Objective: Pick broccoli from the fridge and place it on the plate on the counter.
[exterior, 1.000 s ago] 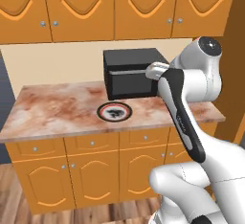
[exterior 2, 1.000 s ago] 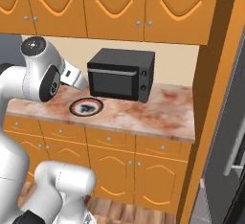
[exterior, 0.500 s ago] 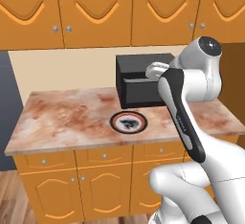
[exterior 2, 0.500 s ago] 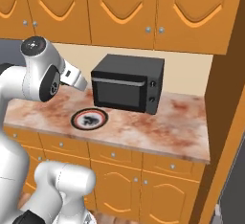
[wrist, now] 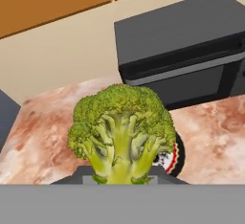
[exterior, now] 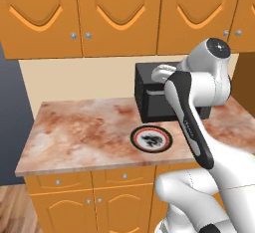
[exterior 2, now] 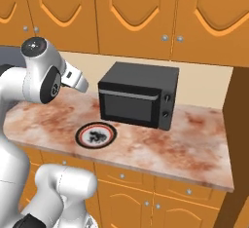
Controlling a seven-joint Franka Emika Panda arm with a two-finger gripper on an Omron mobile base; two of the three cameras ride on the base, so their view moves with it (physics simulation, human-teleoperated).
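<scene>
In your left base view, the plate lies flat at the centre of the frame on the marbled counter, just in front of the black microwave, and the white arm rising from the lower right covers most of the microwave's front. Your right base view gives you that front in full: the microwave at centre, door shut, two knobs on its right side, with the plate to its lower left, black rim, thin red ring, dark blotch in the middle. The gripper's pale body juts from the arm at the left of that frame, above the counter; you cannot see its tips there. Your hand view shows you the broccoli, low in the middle of the frame: a bumpy green crown on yellowish-green branching stalks, stem down where the gripper pinches it. Behind it a sliver of the plate shows at its right, and the microwave sits at the upper right.
</scene>
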